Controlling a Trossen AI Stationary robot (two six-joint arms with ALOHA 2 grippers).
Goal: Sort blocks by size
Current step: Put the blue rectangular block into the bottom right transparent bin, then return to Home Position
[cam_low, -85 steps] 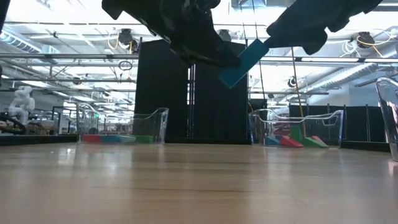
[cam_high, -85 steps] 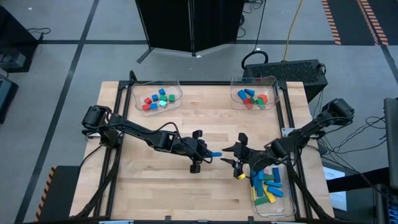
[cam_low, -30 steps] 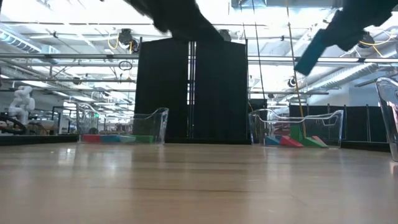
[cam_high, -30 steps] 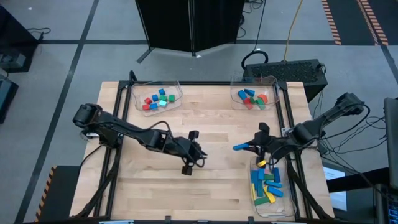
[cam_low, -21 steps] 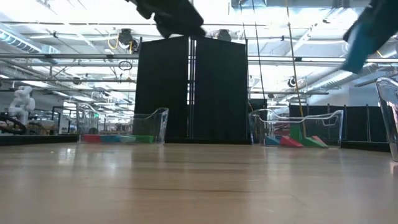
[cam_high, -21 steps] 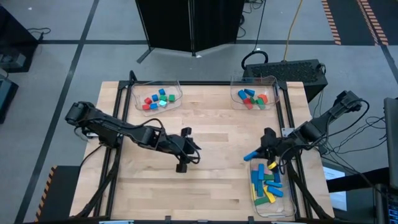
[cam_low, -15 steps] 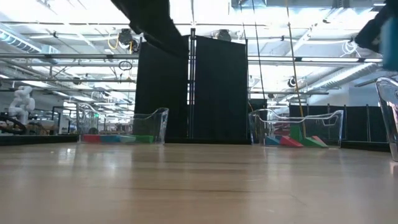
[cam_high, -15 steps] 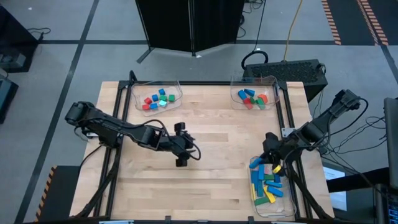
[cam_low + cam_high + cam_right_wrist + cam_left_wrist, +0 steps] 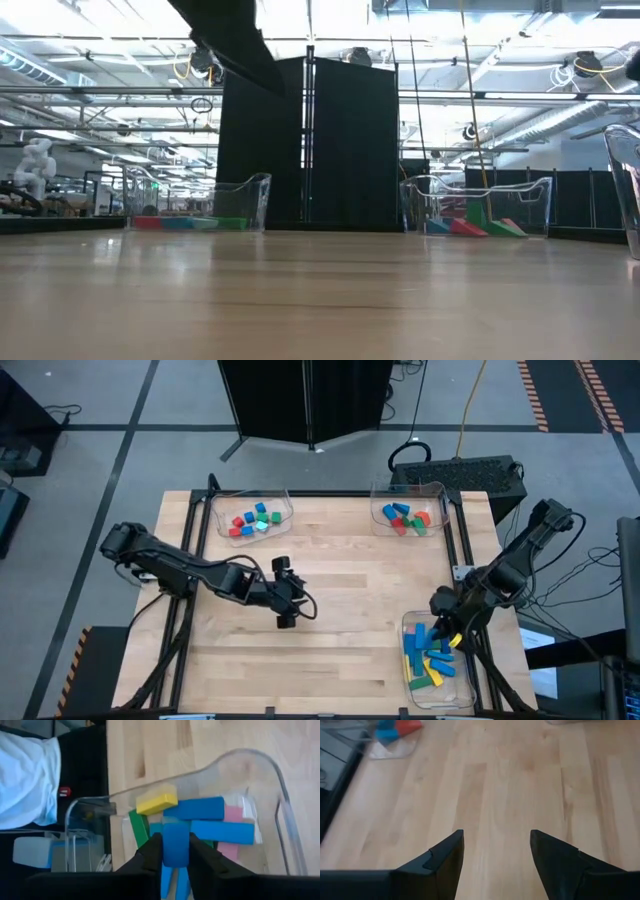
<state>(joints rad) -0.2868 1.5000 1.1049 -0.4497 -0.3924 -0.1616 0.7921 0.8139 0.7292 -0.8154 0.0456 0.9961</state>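
Three clear trays sit on the surface (image 9: pixel 340 560): one at eleven o'clock (image 9: pixel 252 517) holding small blocks (image 9: pixel 250 521), one at one o'clock (image 9: pixel 407 515) holding mid-sized ones (image 9: pixel 404 518), and one at five o'clock (image 9: pixel 432 658) piled with long bars (image 9: pixel 428 660) in blue, green, yellow and pink. Right tool (image 9: pixel 176 851) hangs over that five o'clock tray, its fingers pinched on a blue bar (image 9: pixel 175 843) directly above the pile. Left tool (image 9: pixel 496 855) hovers over bare wood near the centre with fingers spread wide and nothing between them, and nothing stands between the two arms.
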